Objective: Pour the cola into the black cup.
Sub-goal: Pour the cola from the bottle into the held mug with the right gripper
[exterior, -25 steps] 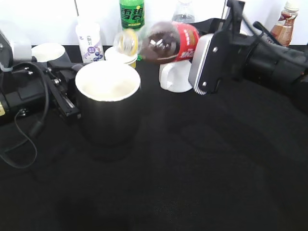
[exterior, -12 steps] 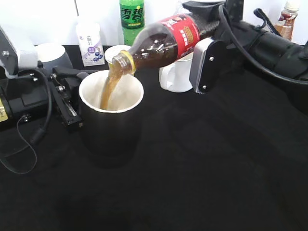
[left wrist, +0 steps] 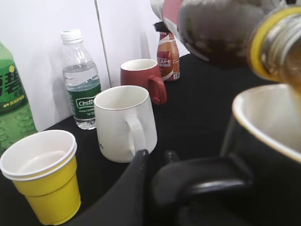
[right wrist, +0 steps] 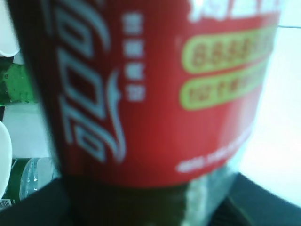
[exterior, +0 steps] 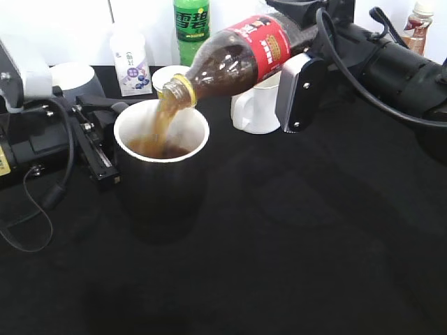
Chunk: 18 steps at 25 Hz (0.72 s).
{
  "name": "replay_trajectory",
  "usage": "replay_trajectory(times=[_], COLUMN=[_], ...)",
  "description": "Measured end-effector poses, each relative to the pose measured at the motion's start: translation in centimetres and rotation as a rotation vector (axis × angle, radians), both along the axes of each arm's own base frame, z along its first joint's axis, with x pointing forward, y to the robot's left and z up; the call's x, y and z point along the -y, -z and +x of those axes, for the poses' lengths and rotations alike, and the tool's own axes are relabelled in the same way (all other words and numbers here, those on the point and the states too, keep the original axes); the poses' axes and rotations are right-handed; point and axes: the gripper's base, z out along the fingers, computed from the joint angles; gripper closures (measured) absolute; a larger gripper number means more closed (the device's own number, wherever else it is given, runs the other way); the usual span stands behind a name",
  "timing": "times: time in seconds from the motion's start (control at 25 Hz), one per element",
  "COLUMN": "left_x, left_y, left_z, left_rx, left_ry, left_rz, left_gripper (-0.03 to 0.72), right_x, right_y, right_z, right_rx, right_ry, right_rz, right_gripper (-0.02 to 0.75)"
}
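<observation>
The cola (exterior: 237, 59) is a clear bottle with a red label, tilted neck-down to the left. My right gripper (exterior: 295, 56) is shut on its lower body. A brown stream runs from its yellow-ringed mouth into the black cup (exterior: 160, 188), which stands upright with dark liquid inside. My left gripper (exterior: 105, 143) is shut on the cup's handle. In the left wrist view the jaws (left wrist: 155, 157) clamp the black handle (left wrist: 207, 176), with the bottle neck (left wrist: 273, 42) above the cup rim (left wrist: 263, 113). The red label (right wrist: 155, 84) fills the right wrist view.
A white mug (exterior: 255, 112) stands right behind the cup, under the bottle. A yellow paper cup (exterior: 171, 77), a green soda bottle (exterior: 191, 24) and a small white bottle (exterior: 130, 63) stand at the back. A water bottle (left wrist: 80, 80) and dark red mug (left wrist: 143, 80) are beyond.
The bottle has tipped neck-down over the cup and cola has started to flow. The cup, empty a second ago, now holds dark liquid. The left gripper has stayed on the handle.
</observation>
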Motion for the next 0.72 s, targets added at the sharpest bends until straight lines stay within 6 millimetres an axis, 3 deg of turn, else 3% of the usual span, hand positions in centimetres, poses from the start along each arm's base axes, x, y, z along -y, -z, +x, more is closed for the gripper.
replay_trajectory(times=[0.36,0.6,0.72], left_x=[0.0,-0.1,-0.1], left_y=[0.0,-0.1,-0.1], left_z=[0.0,0.2,0.2], left_rx=[0.001,-0.005,-0.005], left_ry=[0.003,-0.022,-0.022], left_rz=[0.002,-0.014,-0.014], left_gripper=[0.629,0.629,0.629], right_x=[0.1,0.4,0.5], right_y=[0.0,1.2,1.2], right_z=[0.1,-0.5,-0.4], right_rx=[-0.024,-0.213,-0.367], right_ry=[0.007,-0.011,-0.016], right_rz=[0.030,0.167,0.361], right_gripper=[0.368,0.368,0.368])
